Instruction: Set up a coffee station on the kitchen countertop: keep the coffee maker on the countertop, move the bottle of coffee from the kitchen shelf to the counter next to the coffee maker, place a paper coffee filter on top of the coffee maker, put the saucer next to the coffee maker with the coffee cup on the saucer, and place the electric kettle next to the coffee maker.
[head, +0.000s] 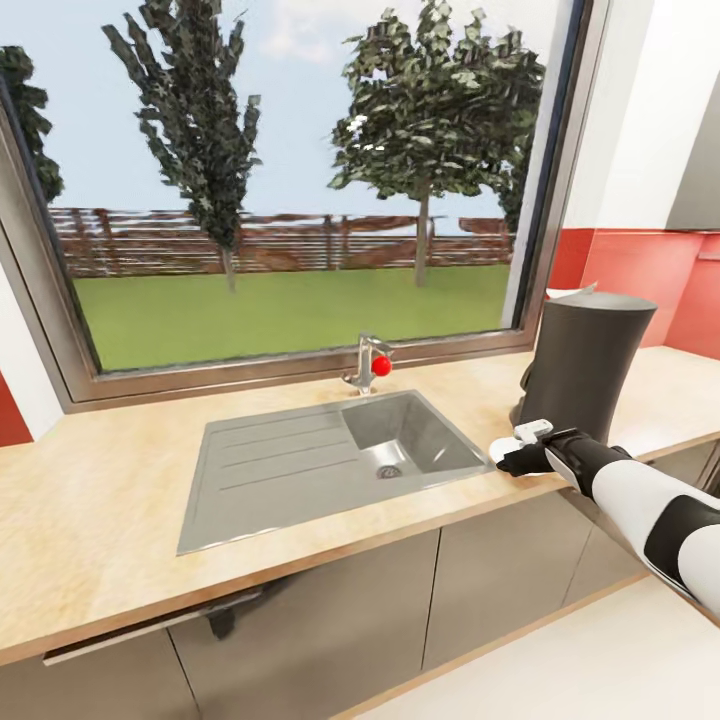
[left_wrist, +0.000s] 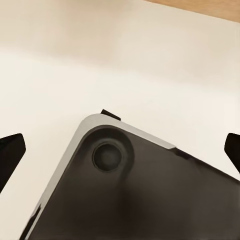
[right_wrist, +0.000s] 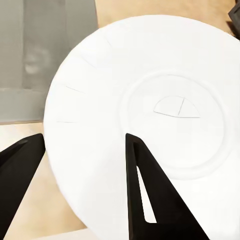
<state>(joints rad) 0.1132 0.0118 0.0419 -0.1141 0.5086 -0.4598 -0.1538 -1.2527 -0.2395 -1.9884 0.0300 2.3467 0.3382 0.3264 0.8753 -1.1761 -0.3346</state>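
Nearest the right wrist camera, the saucer (right_wrist: 150, 125) is being straddled at its rim by the right gripper (right_wrist: 82, 165), one dark finger lying over the white disc and the other outside its edge; the jaws are standing partly open, and whether the rim is actually being pinched cannot be told. From the head view, the right gripper (head: 522, 452) is being held at the worktop (head: 100, 500), just in front of the coffee maker (head: 585, 365), between it and the steel sink (head: 330, 455). The saucer (head: 532, 432) is showing there as a small white shape touching the gripper. The coffee maker is standing upright beside the sink, below the window (head: 290, 180).

The saucer step is judged to be in hand. Next, the disc is needing to be laid flat beside the coffee maker, clear of the sink edge, and then released.

The left gripper's (left_wrist: 120, 150) fingertips are showing wide apart with nothing between them.
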